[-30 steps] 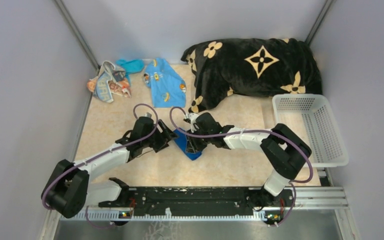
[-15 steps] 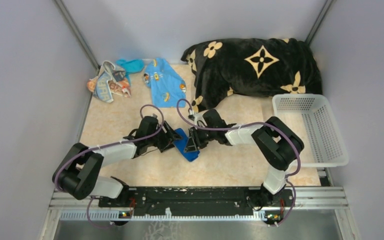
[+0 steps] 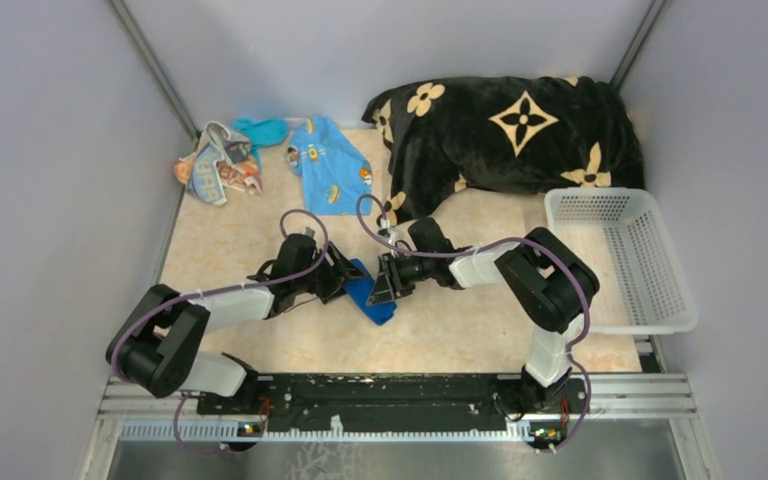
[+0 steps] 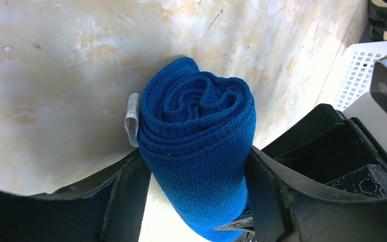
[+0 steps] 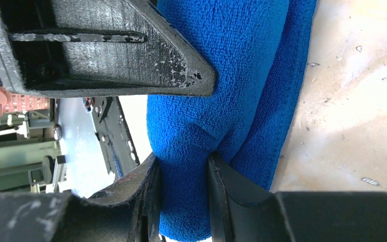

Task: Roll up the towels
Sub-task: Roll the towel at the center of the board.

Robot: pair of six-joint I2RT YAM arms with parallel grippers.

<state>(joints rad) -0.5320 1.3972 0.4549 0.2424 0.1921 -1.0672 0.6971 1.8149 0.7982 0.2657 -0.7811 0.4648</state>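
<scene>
- At the near middle of the worktop (image 3: 460, 335), the dark blue towel (image 3: 372, 298) lies as a tight roll between the two wrists. The left wrist view shows its spiral end face (image 4: 196, 151) with a small white label beside it.
- The left gripper (image 3: 345, 280) straddles the roll. Its jaws stand about three-quarters open and press on both flanks, so the roll is clamped across its width (image 4: 194, 166).
- The right gripper (image 3: 382, 288) comes in from the other side. Its jaws are almost closed and pinch a fold of the same cloth (image 5: 184, 161). One of the left arm's fingers (image 5: 106, 55) crosses the top of that view.
- Over the last second the left wrist has pushed in towards the right one and the right elbow has swung inward. The towel has gone from a longer, pointed shape to a shorter bundle. In the last half second almost nothing has moved.
- I judge this roll to be essentially formed and only being tightened or steadied. Letting go without it springing open looks like the delicate part.
- Further back on the left, the striped towel (image 3: 210, 165), the turquoise towel (image 3: 265, 130) and the light blue printed towel (image 3: 328, 170) lie unrolled, so most of the task remains.
- Far right sit the black blanket (image 3: 510, 130) and the white basket (image 3: 625, 255).
</scene>
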